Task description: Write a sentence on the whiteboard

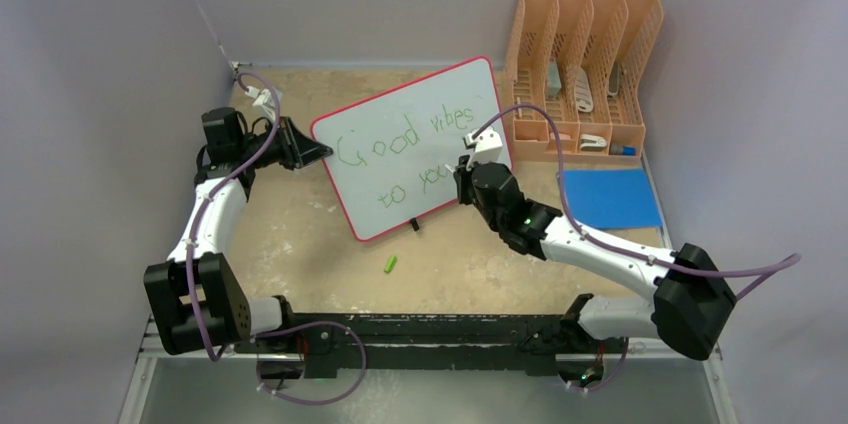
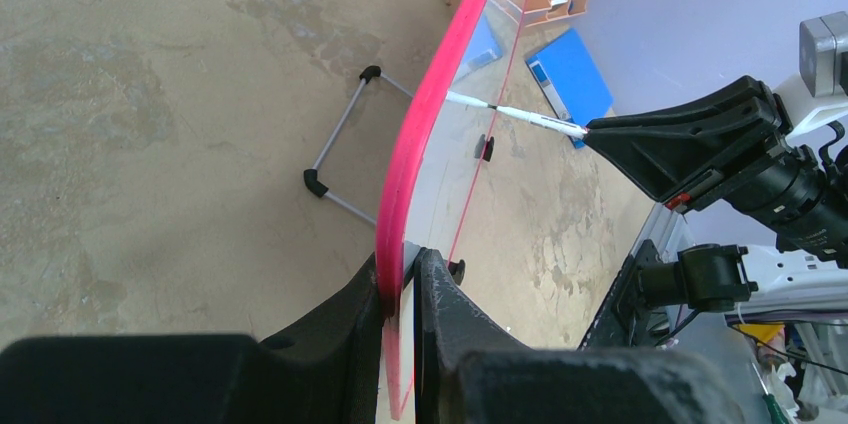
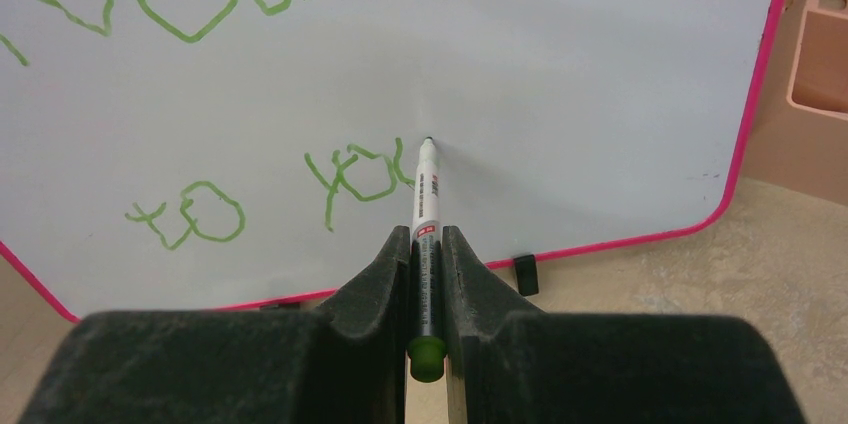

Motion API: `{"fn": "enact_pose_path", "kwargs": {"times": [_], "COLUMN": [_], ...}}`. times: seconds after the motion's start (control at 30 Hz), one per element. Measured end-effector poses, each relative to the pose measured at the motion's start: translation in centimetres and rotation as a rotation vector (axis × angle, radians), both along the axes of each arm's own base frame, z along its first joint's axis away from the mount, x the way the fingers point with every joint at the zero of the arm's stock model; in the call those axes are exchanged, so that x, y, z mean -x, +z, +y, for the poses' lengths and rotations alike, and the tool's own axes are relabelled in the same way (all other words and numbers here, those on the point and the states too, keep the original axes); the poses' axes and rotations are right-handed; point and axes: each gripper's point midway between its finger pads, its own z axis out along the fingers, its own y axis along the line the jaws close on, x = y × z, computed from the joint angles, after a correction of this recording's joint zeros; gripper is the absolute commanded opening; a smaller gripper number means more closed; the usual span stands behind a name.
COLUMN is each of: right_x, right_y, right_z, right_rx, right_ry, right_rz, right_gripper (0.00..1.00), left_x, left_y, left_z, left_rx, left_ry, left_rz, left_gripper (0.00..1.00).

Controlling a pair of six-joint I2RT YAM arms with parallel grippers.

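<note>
Propped at a tilt in the middle of the table (image 1: 300,234), on small black clip feet: the whiteboard (image 1: 410,104), red-rimmed, face turned toward the near side. Across it in thin green, on two lines: the sentence (image 1: 385,147), "Good vibes" above "to you". At the board's left edge, clamped thinly on the red rim from both faces: the left gripper (image 2: 400,264). At the lower right of the face, closed around a white marker (image 3: 427,194): the right gripper (image 3: 427,239), nib at the surface just right of "you"; cannot tell whether touching. Near of the board, a green cap (image 1: 391,264). To the right, a blue rectangle (image 1: 610,196); far right, an orange organiser (image 1: 585,64).
</note>
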Motion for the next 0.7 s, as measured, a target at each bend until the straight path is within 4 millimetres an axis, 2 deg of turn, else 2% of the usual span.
{"fn": "enact_pose_path", "kwargs": {"times": [0.23, 0.7], "right_x": [0.1, 1.0], "right_y": [-0.1, -1.6], "right_z": [0.0, -0.8], "right_rx": [-0.013, -0.006], "right_ry": [-0.006, -0.014], "right_rz": [0.009, 0.049], "right_gripper": [0.0, 0.0], "left_x": [0.0, 0.0], "left_y": [0.0, 0.0], "left_z": [0.0, 0.0], "left_rx": [0.0, 0.0], "left_ry": [0.0, 0.0], "left_rz": [0.0, 0.0], "left_gripper": [0.0, 0.0]}}
